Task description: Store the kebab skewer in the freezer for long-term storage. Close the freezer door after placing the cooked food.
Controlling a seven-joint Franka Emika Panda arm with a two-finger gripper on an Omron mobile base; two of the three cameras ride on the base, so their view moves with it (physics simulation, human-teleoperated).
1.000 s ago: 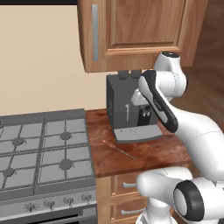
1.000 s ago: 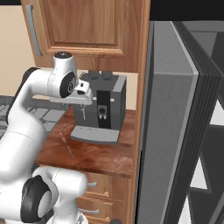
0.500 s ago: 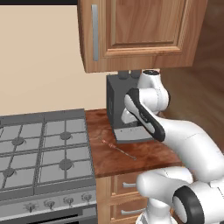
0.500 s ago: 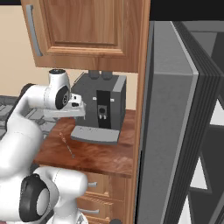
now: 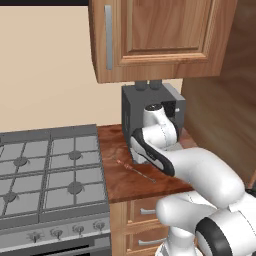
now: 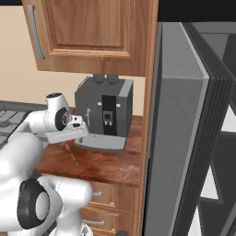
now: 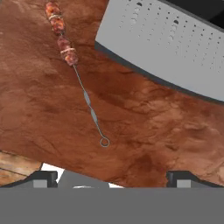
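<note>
The white robot arm with dark joints is bending forward and down over a reddish-brown marbled stone counter [image 7: 144, 127], and its two-finger gripper [image 7: 111, 177] is hanging above that counter with its small dark finger tips [image 7: 41, 177] standing wide apart and holding nothing. Just beyond the gripper in the hand view, the kebab skewer [image 7: 74, 65], a very thin metal stick with a small ring at its near end and red-brown meat chunks strung along its far end, is lying flat on the counter and touching neither finger. In the left base view the skewer [image 5: 134, 169] is showing as a faint thin line on the counter just left of the arm's wrist, and in the right base view it [image 6: 71, 154] is lying just below the hand. Beside it, a light grey perforated drip tray [image 7: 175, 48] is jutting out from the foot of a dark grey boxy coffee machine [image 6: 105, 115], which is standing at the back of the counter. To the left of the counter a grey gas stove with black burners [image 5: 47, 170] is sitting level with it. Above the machine a brown wooden wall cabinet with a vertical metal bar handle [image 5: 160, 35] is hanging closed. At the right of the right base view, the tall grey side-by-side fridge [image 6: 179, 138] is standing past the counter's end, well apart from the skewer; whether its doors are open or closed cannot be told.
</note>
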